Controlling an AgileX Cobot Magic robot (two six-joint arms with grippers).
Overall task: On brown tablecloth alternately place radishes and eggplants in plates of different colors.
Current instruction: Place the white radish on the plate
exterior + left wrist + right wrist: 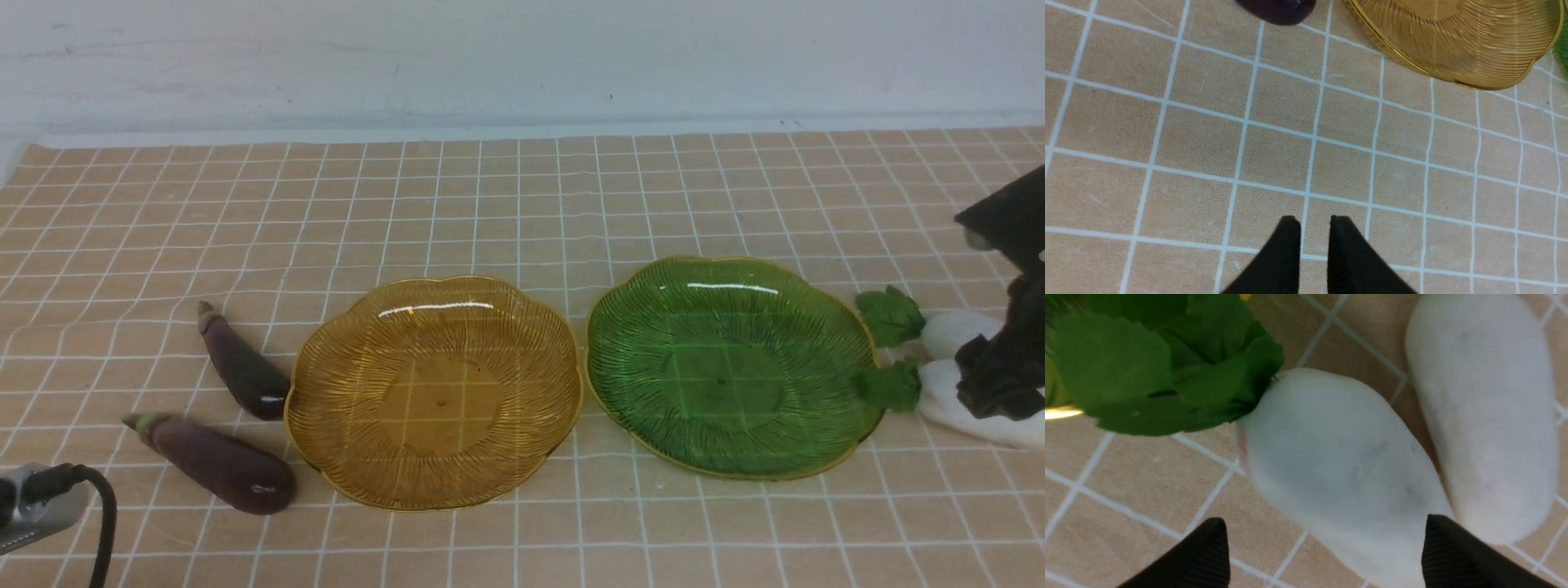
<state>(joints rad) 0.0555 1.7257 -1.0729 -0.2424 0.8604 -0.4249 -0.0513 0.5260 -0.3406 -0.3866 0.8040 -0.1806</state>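
Our cloth (522,204) spans the frame, wall (522,65) behind. The amber plate (441,392) sits centre-left, the green plate (727,367) centre-right. Two radishes (1343,469) lie at the right edge, one leafy top over the green rim; our right jaws (1325,543) stand wide apart above them. Two eggplants (220,465) lie left. Our left jaws (1312,220) are slightly apart, holding nothing.

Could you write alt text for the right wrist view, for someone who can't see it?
Two white radishes lie side by side on a tan gridded cloth. The nearer one, with leafy green top, lies beneath an open black tool.
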